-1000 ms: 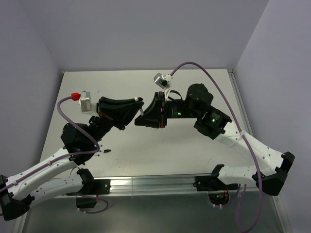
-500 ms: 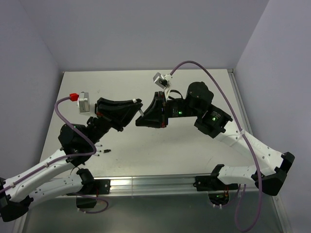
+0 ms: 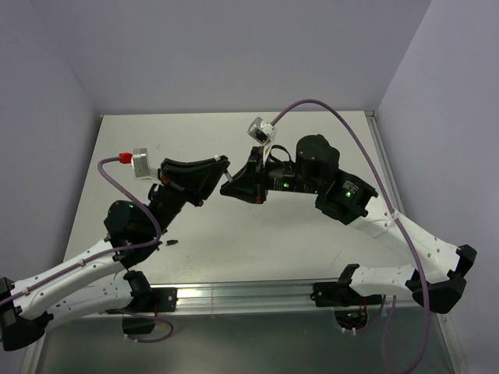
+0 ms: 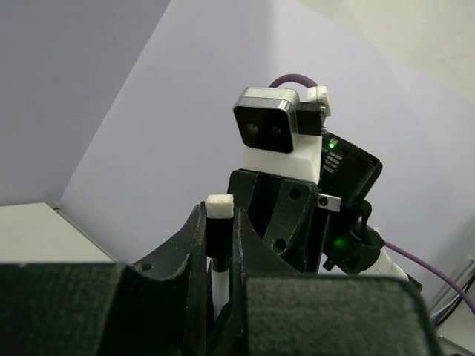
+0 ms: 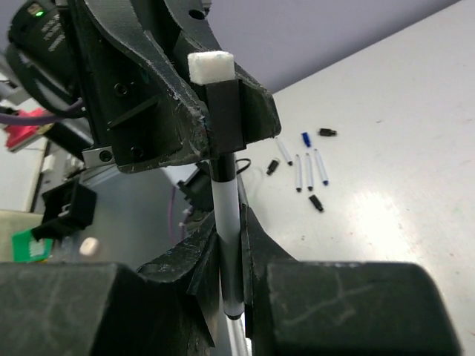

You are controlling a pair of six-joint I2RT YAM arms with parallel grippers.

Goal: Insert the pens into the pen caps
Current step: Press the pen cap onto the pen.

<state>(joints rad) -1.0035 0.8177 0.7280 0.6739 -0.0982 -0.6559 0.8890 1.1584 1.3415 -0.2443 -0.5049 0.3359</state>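
Above the table's middle, my left gripper (image 3: 219,166) and right gripper (image 3: 228,187) meet tip to tip. The left gripper (image 4: 220,226) is shut on a black pen cap (image 4: 220,230) with a white end plug. The right gripper (image 5: 228,237) is shut on a white pen (image 5: 225,215). The pen's dark upper end runs straight into the cap (image 5: 222,111). Four more pens (image 5: 298,172) lie side by side on the table, with black caps (image 5: 316,202) and a blue cap (image 5: 305,139) around them. One black cap (image 3: 171,243) shows beside the left arm.
The white table (image 3: 312,241) has a metal rail (image 3: 249,296) along its near edge. Purple-grey walls close in the back and sides. Purple cables loop over both arms. The left forearm covers most of the loose pens in the top view.
Both arms have shifted a little, the left elbow to the right. The joined grippers sit slightly lower. Both grips are unchanged.
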